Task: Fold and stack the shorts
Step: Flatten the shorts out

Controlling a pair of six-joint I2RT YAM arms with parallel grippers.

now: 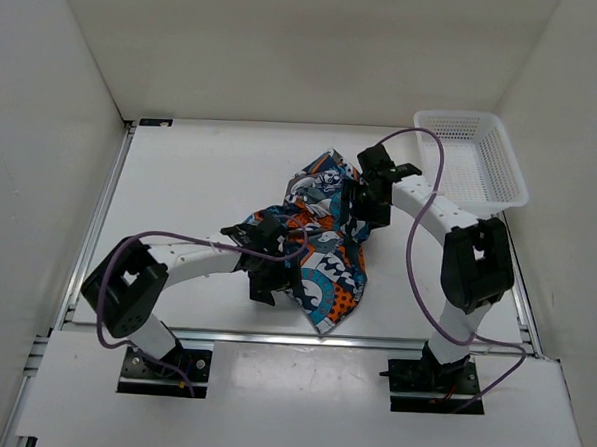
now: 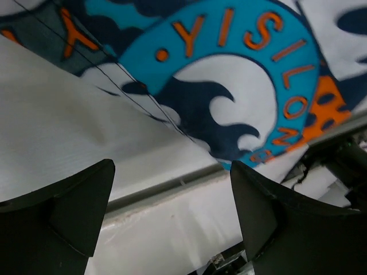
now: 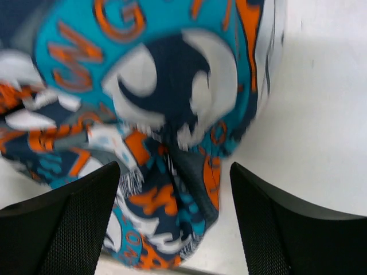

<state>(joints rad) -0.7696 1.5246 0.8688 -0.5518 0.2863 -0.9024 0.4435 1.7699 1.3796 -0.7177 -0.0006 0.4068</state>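
The shorts [image 1: 317,245] lie crumpled in a loose heap at the middle of the table, their orange, teal and navy print facing up. My left gripper [image 1: 272,287] hovers at the heap's near left side. In the left wrist view this gripper [image 2: 172,192] is open and holds nothing, with only bare table and the front rail between its fingers [image 2: 80,212], and the shorts [image 2: 229,86] lie beyond the tips. My right gripper [image 1: 362,209] is over the heap's far right part. Seen from its wrist, it [image 3: 175,197] is open above the blurred shorts [image 3: 155,114], with cloth showing between the fingers [image 3: 275,223].
A white plastic basket [image 1: 472,158] stands at the table's far right corner. White walls close in the left, back and right sides. A metal rail [image 2: 172,183] runs along the table's front edge, close to the shorts' near tip.
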